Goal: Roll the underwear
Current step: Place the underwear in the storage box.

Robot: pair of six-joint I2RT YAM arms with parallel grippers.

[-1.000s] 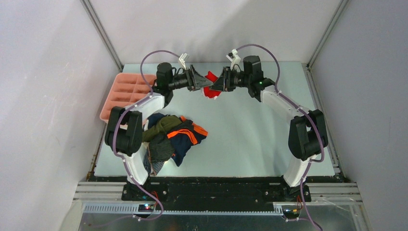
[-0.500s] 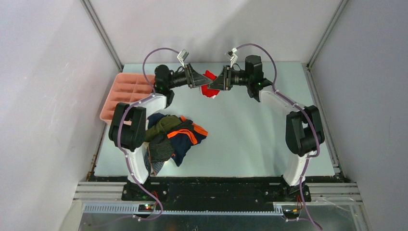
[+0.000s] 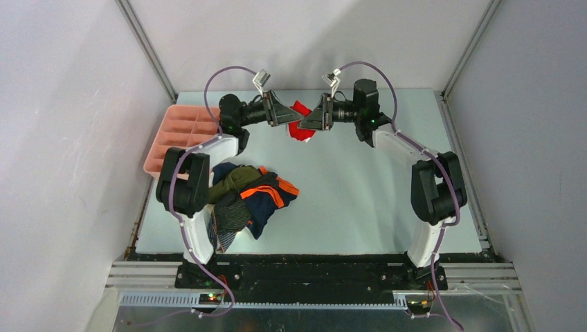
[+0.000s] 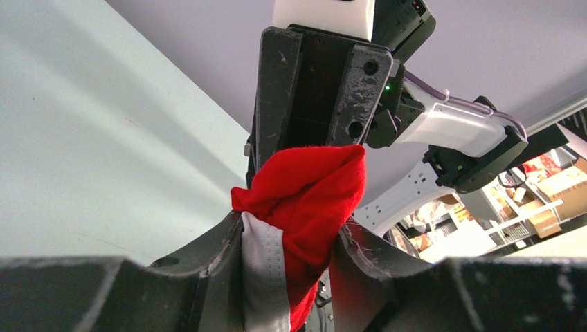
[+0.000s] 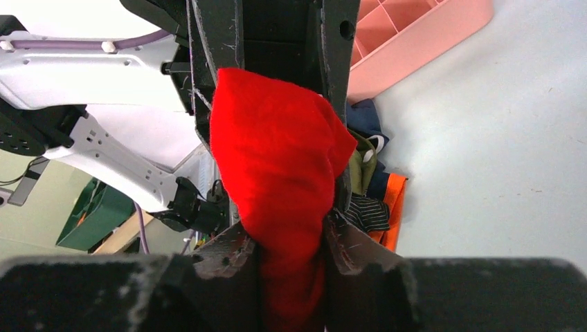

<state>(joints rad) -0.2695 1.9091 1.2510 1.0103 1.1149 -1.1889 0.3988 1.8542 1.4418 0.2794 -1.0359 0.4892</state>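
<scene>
The left claw (image 4: 287, 238) is clenched on the red underwear (image 4: 308, 183), with the white band (image 4: 264, 277) pressed against one finger. The right claw (image 5: 291, 242) faces it tip to tip and grips the same bundle from the opposite side, above the table (image 3: 360, 187). Behind the left claw, toward its arm's base, lies a heap of other underwear (image 3: 249, 197). The pink tray (image 3: 176, 135) sits beside that arm.

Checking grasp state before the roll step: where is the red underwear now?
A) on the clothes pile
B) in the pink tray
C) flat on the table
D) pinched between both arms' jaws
D: both wrist views show the red underwear bunched between the left jaws and the right jaws, away from the pink tray and the pile.
</scene>
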